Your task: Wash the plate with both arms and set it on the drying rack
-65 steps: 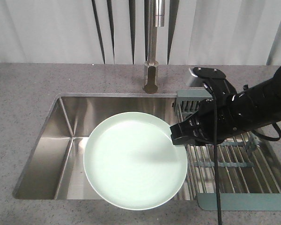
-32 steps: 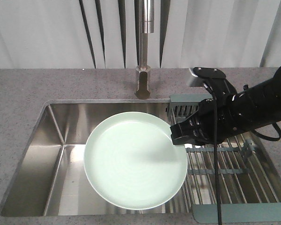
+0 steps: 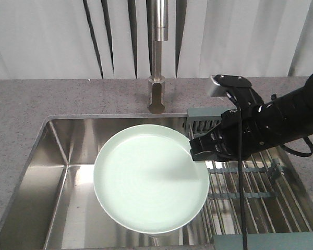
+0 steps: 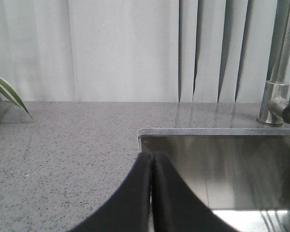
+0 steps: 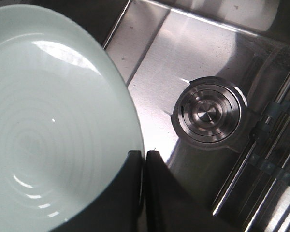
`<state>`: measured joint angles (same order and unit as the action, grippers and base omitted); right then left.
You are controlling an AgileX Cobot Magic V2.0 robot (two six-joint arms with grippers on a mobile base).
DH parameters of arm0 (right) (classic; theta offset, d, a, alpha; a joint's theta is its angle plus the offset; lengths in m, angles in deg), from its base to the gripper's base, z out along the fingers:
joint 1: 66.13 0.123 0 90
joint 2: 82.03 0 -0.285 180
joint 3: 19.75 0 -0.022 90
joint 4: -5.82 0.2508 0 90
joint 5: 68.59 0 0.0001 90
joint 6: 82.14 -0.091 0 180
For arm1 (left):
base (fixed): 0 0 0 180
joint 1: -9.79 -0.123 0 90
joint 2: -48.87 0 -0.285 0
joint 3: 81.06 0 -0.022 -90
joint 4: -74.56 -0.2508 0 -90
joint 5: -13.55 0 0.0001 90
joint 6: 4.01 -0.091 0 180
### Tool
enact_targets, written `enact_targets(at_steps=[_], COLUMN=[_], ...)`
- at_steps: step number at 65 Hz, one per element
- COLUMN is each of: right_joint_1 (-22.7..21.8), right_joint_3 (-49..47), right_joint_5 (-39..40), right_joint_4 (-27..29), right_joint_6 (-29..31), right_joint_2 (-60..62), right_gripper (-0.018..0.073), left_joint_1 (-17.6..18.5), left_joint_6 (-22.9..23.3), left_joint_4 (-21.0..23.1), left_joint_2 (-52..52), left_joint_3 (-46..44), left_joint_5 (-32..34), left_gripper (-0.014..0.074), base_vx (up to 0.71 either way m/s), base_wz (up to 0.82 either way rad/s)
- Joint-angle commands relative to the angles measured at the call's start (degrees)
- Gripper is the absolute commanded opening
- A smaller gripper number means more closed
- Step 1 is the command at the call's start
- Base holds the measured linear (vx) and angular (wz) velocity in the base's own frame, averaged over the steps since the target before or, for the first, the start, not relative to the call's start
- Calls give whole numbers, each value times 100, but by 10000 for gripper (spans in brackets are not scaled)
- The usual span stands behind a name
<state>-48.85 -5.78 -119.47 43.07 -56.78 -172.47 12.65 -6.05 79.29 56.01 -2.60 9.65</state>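
Observation:
The pale mint-green plate [image 3: 150, 177] hangs tilted above the steel sink basin [image 3: 68, 156], its face up. My right gripper [image 3: 194, 150] is shut on the plate's right rim; the right wrist view shows the plate [image 5: 48, 121] with its rim between my right gripper's [image 5: 144, 155] two black fingers. The right arm [image 3: 271, 125] reaches in from the right, over the drying rack [image 3: 250, 182]. My left gripper [image 4: 152, 157] is shut and empty, over the sink's left corner near the counter; it does not show in the front view.
The steel faucet [image 3: 157, 57] stands behind the sink, also at the right edge of the left wrist view [image 4: 275, 72]. The sink drain [image 5: 209, 114] lies under the plate's edge. Grey speckled counter [image 3: 31, 99] surrounds the sink. A green leaf [image 4: 7, 94] pokes in at far left.
The sink, faucet and rack have shifted left and down in the front view while the plate and right arm keep the same place in the frame. The grip on the plate is unchanged.

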Motion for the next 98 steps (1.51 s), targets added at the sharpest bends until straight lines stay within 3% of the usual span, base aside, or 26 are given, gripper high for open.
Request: enact_targets(at_steps=[1,98], right_joint_1=[1,1], right_joint_3=[-147,-147], right_joint_5=[146,152], right_joint_4=[222,222], right_joint_6=[63,63], right_joint_2=[204,204], right_gripper=[-1,-1], left_joint_1=[14,14], left_joint_6=[52,43], left_joint_4=[33,33], left_joint_2=[-85,-85], left_joint_3=[-151,-151], left_joint_5=[442,449], left_gripper=[-7,-7], base_vx=[2,0], base_wz=[0,0])
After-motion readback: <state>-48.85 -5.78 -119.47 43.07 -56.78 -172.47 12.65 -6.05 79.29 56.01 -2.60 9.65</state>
